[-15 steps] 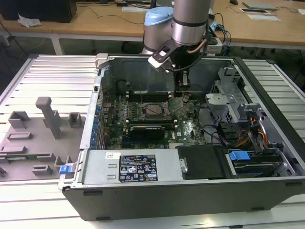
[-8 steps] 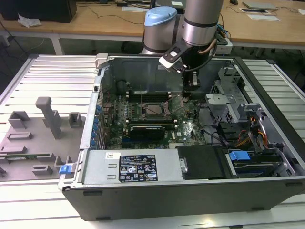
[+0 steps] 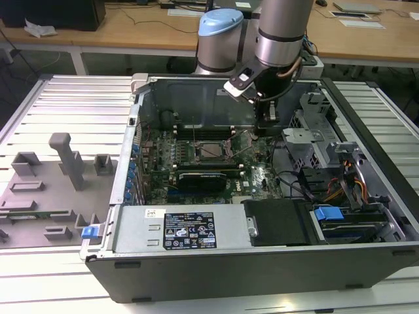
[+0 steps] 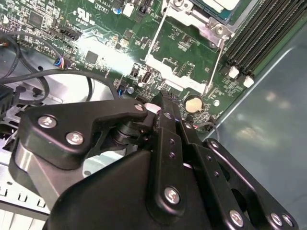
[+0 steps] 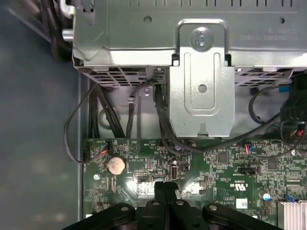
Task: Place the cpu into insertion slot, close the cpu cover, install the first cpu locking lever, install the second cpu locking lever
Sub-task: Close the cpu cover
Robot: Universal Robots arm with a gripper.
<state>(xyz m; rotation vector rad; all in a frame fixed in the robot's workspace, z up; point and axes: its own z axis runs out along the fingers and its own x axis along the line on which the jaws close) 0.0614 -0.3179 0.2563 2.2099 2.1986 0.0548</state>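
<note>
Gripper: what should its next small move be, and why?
Probably a short move down, toward the open cpu cover beside the socket. The gripper hangs shut and empty over the board beside the socket, where the cpu already sits.

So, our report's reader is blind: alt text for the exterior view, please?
A robot arm reaches into an open computer case, its tool low over the green motherboard, at the exterior view's right of the cpu socket. Grey holders sit outside.
</note>
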